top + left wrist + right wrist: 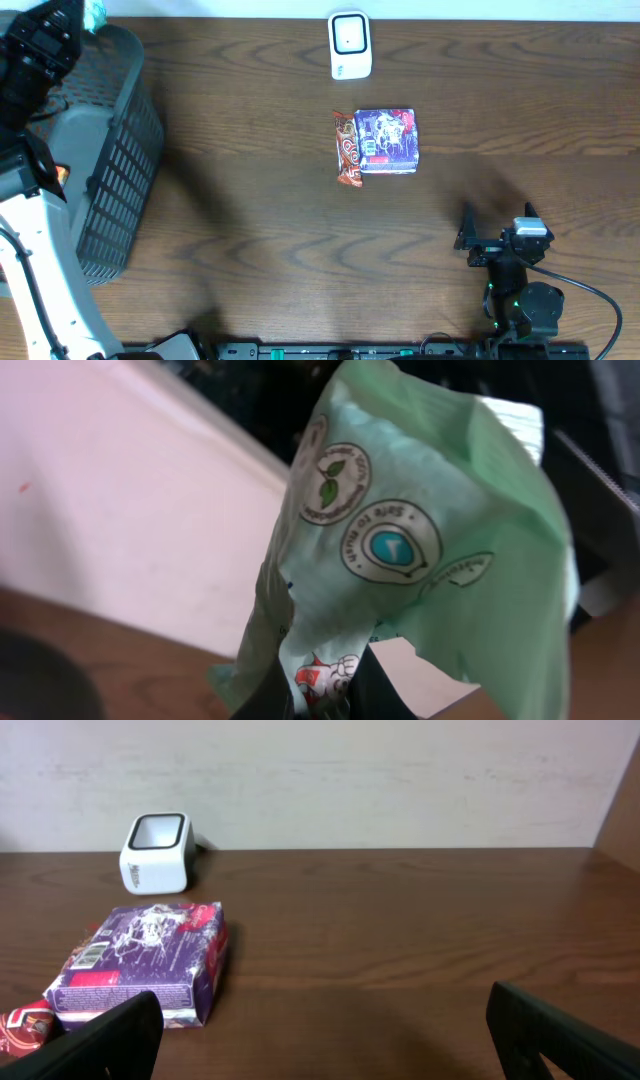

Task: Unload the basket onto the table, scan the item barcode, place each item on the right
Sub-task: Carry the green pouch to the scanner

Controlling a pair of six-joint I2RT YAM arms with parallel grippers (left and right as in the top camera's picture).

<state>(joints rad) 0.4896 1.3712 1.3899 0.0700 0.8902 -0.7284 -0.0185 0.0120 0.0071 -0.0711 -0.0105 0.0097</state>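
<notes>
Dark wood-grain tabletop under a pale wall. At the upper left of the overhead frame, above a grey basket, the left pincer is clamped on a crumpled mint-green pouch printed with round emblems. The right pincer, lower right, stands wide open.

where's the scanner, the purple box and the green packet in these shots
scanner (350, 45), overhead view, middle of its top face
purple box (390, 138), overhead view, middle of its printed top
green packet (440, 590), left wrist view, on its printed front
</notes>
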